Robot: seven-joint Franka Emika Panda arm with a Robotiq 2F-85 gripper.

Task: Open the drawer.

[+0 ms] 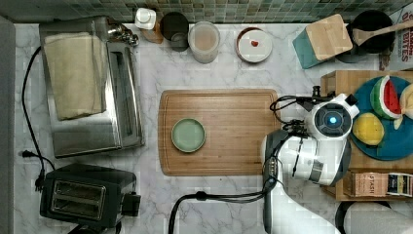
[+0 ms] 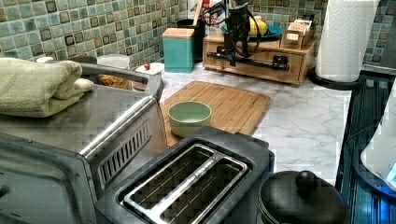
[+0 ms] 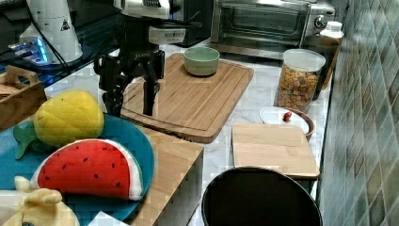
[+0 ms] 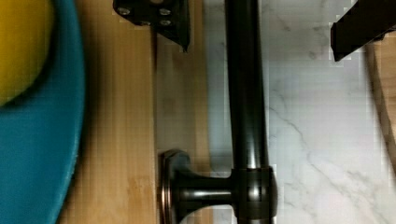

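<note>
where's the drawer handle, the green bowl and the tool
handle (image 4: 245, 93), wrist view, middle of the black bar
bowl (image 1: 188, 135), top view, its inside
tool (image 3: 130, 101), right view, between its open fingertips

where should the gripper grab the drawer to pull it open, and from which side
Grip the drawer by its black bar handle, on the straight run between the mounting posts. The bar stands off the drawer front, leaving a gap for one finger behind it and one in front. Come down from above, as the open gripper is placed now, its fingers straddling the bar, then pull away from the box toward the cutting board.
</note>
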